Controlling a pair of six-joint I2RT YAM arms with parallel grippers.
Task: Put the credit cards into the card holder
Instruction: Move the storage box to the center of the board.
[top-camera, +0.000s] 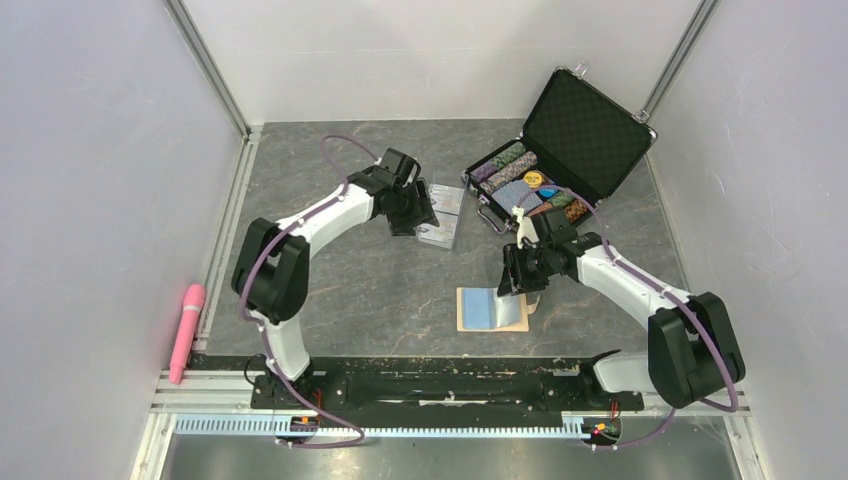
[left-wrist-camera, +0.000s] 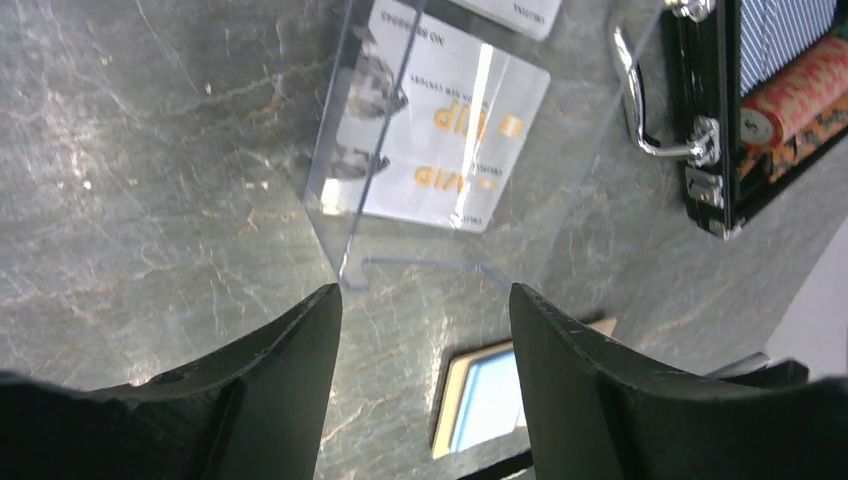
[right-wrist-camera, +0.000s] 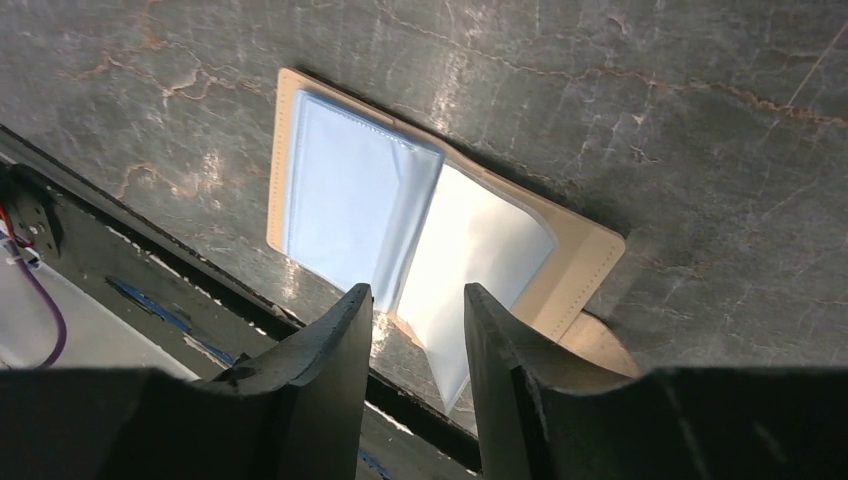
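The credit cards (top-camera: 441, 228) lie stacked in a clear plastic tray (left-wrist-camera: 335, 190) at the middle back; in the left wrist view the cards (left-wrist-camera: 450, 150) are pale with gold print. My left gripper (top-camera: 413, 214) is open and empty, just left of the tray; its jaws (left-wrist-camera: 425, 295) stand wide apart before the tray's near corner. The card holder (top-camera: 488, 310) lies open on the table, tan edge and light blue lining (right-wrist-camera: 345, 200). My right gripper (top-camera: 517, 283) hangs over its right half, open (right-wrist-camera: 417, 292), with a raised white pocket leaf (right-wrist-camera: 470, 260) between the fingers.
An open black poker-chip case (top-camera: 585, 125) stands at the back right, its handle and chips also in the left wrist view (left-wrist-camera: 760, 110). A pink cylinder (top-camera: 187, 330) lies by the left wall. The black mounting rail (top-camera: 430, 385) runs along the near edge.
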